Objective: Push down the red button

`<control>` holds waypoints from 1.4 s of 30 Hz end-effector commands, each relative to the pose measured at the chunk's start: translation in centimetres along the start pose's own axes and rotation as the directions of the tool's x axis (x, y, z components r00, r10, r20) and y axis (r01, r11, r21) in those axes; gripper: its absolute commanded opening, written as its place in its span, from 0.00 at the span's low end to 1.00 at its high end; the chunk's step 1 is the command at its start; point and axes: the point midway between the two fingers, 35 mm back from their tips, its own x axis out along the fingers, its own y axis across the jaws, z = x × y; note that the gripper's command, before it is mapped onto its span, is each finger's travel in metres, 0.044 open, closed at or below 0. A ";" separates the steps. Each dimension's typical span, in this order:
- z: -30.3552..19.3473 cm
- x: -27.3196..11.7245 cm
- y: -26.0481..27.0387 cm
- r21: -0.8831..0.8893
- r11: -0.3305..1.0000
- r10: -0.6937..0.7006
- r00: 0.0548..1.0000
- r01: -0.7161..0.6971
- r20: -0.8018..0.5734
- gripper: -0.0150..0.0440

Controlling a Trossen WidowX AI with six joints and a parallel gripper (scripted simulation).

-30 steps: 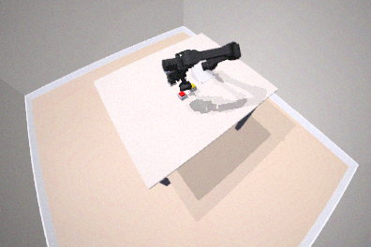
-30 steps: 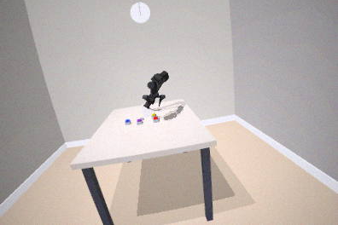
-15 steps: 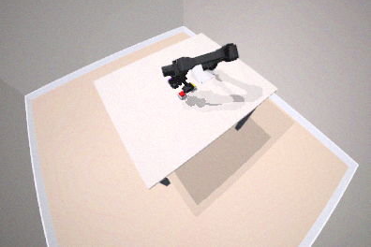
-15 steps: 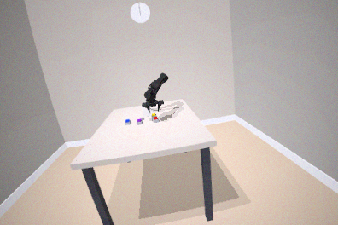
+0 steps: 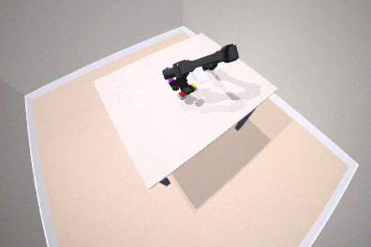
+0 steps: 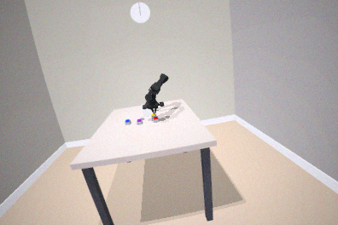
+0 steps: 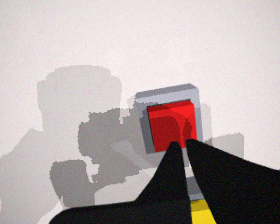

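The red button (image 5: 182, 94) (image 6: 155, 119) (image 7: 166, 120) is a square red cap in a grey housing on the table (image 5: 140, 127) (image 6: 128, 143). In the wrist view the cap stands up out of its housing, and shadow falls over much of it. My gripper (image 7: 182, 147) (image 6: 154, 111) is shut and empty, pointing down. Its two fingertips are close together, with a thin gap between them, and appear in front of the near edge of the red cap. Whether they touch it I cannot tell. In the top view the arm hides the fingertips in part.
A yellow button (image 5: 193, 86) (image 6: 154, 115) (image 7: 203, 214) is close beside the red one, partly behind the fingers in the wrist view. A purple button (image 5: 170, 80) (image 6: 139, 121) and a blue button (image 5: 167, 68) (image 6: 127, 122) stand farther along. A pale slab (image 5: 202, 76) lies under the arm.
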 end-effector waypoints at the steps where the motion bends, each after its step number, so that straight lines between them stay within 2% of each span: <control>1: 0.0 0.1 0.0 0.002 1.000 0.003 1.000 -0.003 0.002 0.29; 21: 0.0 3.3 0.1 0.002 1.000 0.004 1.000 -0.004 0.002 0.29; 42: 0.0 3.3 0.1 0.002 1.000 0.004 1.000 -0.004 0.002 0.29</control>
